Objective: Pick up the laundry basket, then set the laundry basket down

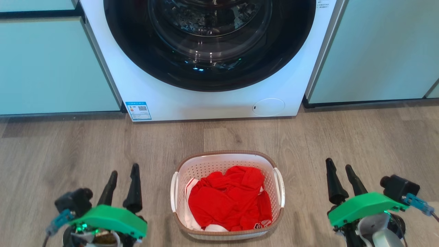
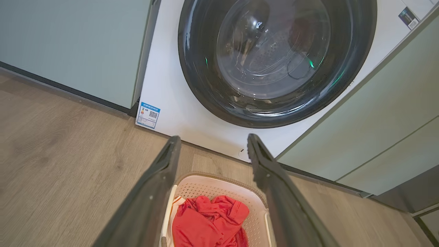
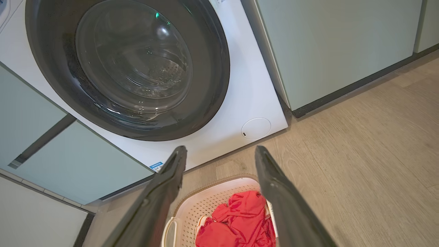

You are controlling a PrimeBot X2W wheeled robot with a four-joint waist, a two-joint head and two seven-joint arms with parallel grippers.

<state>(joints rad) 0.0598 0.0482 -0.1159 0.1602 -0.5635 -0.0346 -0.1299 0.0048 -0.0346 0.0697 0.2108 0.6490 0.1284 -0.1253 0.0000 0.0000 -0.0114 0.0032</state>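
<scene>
Hovering on either side of the laundry basket (image 1: 224,153), my left gripper (image 1: 124,169) and right gripper (image 1: 339,164) are both open and empty, likely lined up for its side handles (image 1: 174,188). It sits on the floor (image 1: 68,147) before the washer (image 1: 212,101), holding red clothes (image 1: 229,199).

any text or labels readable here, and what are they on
Nothing can be quoted.
Blue label with a QR code, low on the washer front: too small to read.
Dark sticker near the washer's upper corner: blurred.
White print on the red garment in the laundry basket: folded, unreadable.
</scene>
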